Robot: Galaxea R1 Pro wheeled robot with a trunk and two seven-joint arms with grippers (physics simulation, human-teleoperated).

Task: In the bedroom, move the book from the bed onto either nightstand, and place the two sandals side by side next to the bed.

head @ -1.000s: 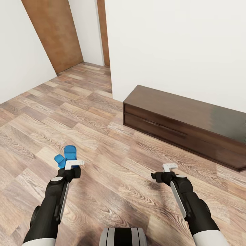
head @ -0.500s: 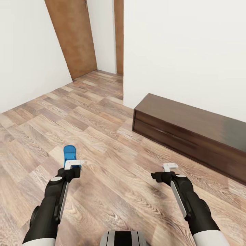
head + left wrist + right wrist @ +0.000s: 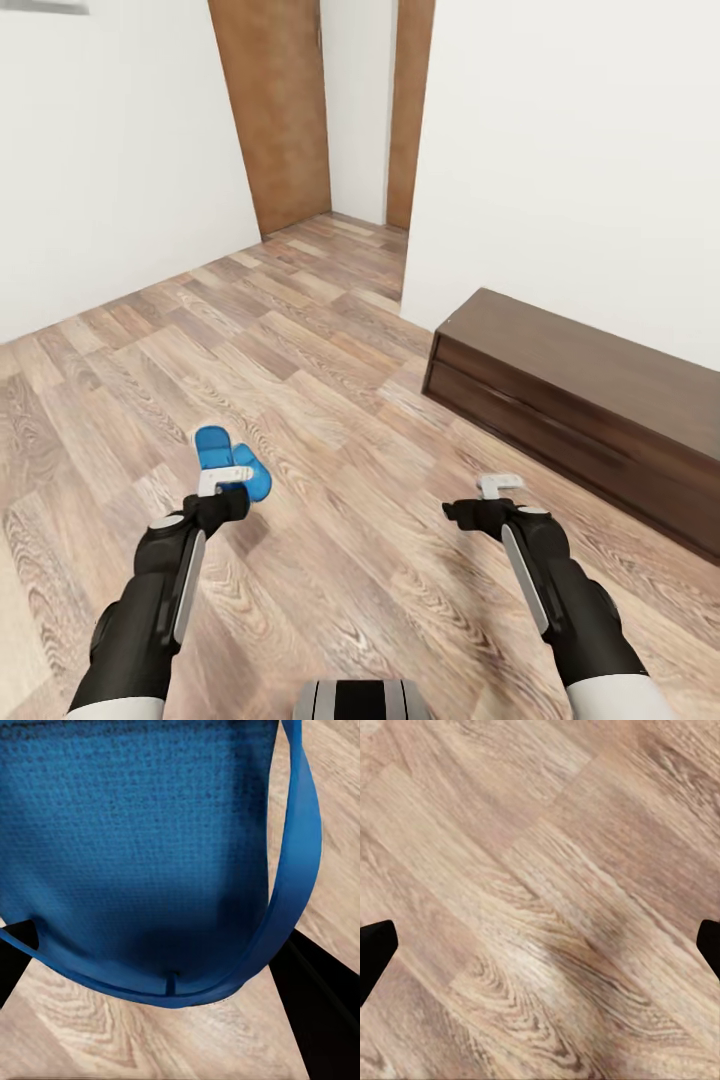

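The left pincer [image 3: 222, 482] holds a blue sandal [image 3: 222, 450], and in the head view two blue shapes show just beyond its tips, one reaching straight ahead and one lying a little toward the robot's right; I cannot tell whether both sandals are in the grip or the second one only lies on the floor [image 3: 330, 380] under it. In the left wrist view the sandal [image 3: 142, 847] is pressed close in front of the camera, its textured sole facing it and its strap curving along one side, with the dark fingers [image 3: 315, 1012] showing at the edges, so the jaws look closed on the sandal and about as far apart as its sole is wide. The long axis of the held sandal runs forward, away from the left pincer, roughly in line with the forearm. The right pincer [image 3: 498, 487] hangs over bare planks; in its wrist view the two dark fingertips [image 3: 375, 949] stand far apart at the two edges, so it is wide and holds nothing. A low dark-brown cabinet [image 3: 590, 400] stands against the wall, ahead of the right pincer and to its outer side, well apart from it. Ahead of the left pincer a closed door [image 3: 345, 110] shows. The bed, the book and the nightstand are not in these pictures, so I judge the robot must drive on and find the bed before the sandal can be set down.
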